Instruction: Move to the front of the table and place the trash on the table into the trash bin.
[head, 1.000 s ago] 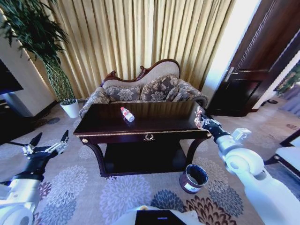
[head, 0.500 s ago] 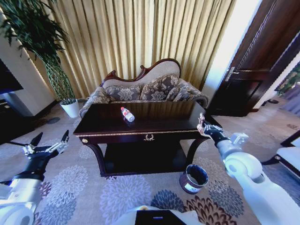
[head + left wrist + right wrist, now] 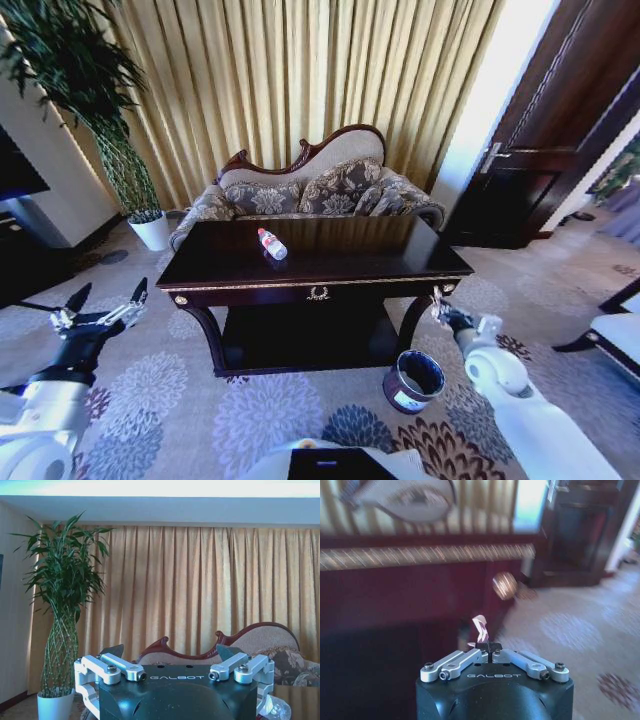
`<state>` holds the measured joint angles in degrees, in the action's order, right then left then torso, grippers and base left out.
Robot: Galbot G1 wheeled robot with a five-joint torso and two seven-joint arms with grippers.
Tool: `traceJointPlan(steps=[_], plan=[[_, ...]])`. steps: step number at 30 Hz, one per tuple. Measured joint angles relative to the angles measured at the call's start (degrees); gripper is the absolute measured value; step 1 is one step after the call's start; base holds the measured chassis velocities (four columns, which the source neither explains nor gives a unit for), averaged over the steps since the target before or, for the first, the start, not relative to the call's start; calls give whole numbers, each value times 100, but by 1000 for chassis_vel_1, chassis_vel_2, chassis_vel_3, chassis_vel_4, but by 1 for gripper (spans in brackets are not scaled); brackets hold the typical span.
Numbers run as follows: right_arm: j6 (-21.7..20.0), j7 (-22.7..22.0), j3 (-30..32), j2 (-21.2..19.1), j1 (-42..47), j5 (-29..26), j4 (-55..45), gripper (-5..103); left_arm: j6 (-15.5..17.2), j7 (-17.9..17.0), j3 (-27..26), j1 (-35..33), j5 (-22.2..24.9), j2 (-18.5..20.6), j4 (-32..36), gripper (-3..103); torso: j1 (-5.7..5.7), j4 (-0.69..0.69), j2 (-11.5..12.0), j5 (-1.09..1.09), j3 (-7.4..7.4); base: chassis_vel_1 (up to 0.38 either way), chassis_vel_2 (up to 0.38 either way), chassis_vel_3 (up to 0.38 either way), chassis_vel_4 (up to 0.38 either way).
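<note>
The dark glossy table [image 3: 350, 256] stands straight ahead, and a clear bottle with a red cap [image 3: 271, 243] lies on its left half. My right gripper [image 3: 438, 306] hangs below the table's front right corner, beside the leg and above the round dark trash bin [image 3: 413, 380]. In the right wrist view, that gripper [image 3: 489, 648] is shut on a pinkish-white wrapper [image 3: 480, 624], with the table's gold trim [image 3: 420, 556] above. My left gripper [image 3: 100, 305] is parked low at the left, its fingers [image 3: 116, 651] spread open and empty.
A floral sofa [image 3: 310, 190] stands behind the table before gold curtains. A tall plant in a white pot [image 3: 152, 232] is at the back left, a dark door [image 3: 540, 130] at the right. A chair [image 3: 615, 330] stands on the carpet at the far right.
My right arm has come down from the table's right edge to below the front right corner, carrying the wrapper toward the bin. The left arm has not moved.
</note>
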<state>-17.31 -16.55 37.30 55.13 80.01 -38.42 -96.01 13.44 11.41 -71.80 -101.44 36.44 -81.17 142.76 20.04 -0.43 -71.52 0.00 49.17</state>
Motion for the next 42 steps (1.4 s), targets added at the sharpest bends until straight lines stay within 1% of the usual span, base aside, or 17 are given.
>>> traceJointPlan(steps=[2,4,6,8,9,11,17,23,31,32,33,37,38,39,40,41,42], plan=[[175,54,-45,121,-136,169,569,0,-11,0,2,2,2,-14,-2,100,0,1,0,-1,0,0,0,0,0],[229,62,-58,164,-179,214,758,0,-14,0,2,4,2,-18,-3,100,0,2,0,-1,0,0,0,0,0],[361,87,-100,277,-276,360,1246,0,-20,0,3,8,8,-25,-2,100,0,0,0,0,0,0,0,0,0],[483,170,-112,455,-380,569,1712,0,-21,0,5,12,13,-34,15,100,0,-1,0,0,0,0,0,0,0],[483,170,-112,455,-380,569,1712,0,-21,0,5,12,13,-34,15,100,0,-1,0,0,0,0,0,0,0],[580,223,-111,596,-433,663,1916,0,-21,1,3,11,18,-45,37,100,0,1,0,1,0,0,0,0,0],[657,335,-134,808,-453,763,2012,0,-21,1,-16,-6,24,-54,41,100,-1,1,0,-2,0,0,0,0,0],[662,367,-211,897,-479,858,1988,0,-22,2,-16,-7,25,-55,43,100,0,1,0,-2,0,0,0,0,0],[790,506,-240,1043,-516,1068,2139,0,-23,7,-49,-7,30,-38,45,100,-1,0,0,-1,0,0,0,0,0],[790,507,-236,1055,-510,1087,2139,-3,-23,7,-55,-3,31,-31,45,100,0,1,0,-1,0,0,0,0,0],[790,507,-236,1055,-510,1087,2139,-3,-23,7,-55,-3,31,-31,45,100,0,1,0,-1,0,0,0,0,0],[768,554,-205,1075,-488,1130,2111,17,-23,16,-38,12,32,-35,46,100,0,1,0,-2,0,0,0,0,0],[768,554,-205,1075,-488,1130,2111,17,-23,16,-38,12,32,-35,46,100,0,1,0,-2,0,0,0,0,0],[765,563,-198,1077,-486,1132,2111,22,-23,19,-34,15,32,-38,46,100,-1,1,0,-1,0,0,0,0,0],[762,569,-192,1076,-483,1132,2111,22,-23,21,-30,19,33,-40,47,100,-1,1,0,-1,0,0,0,0,0],[760,575,-188,1076,-477,1133,2111,28,-22,23,-29,24,33,-40,47,100,-1,0,0,-1,0,0,0,0,0],[760,575,-188,1076,-477,1133,2111,28,-22,23,-29,24,33,-40,47,100,-1,0,0,-1,0,0,0,0,0]])
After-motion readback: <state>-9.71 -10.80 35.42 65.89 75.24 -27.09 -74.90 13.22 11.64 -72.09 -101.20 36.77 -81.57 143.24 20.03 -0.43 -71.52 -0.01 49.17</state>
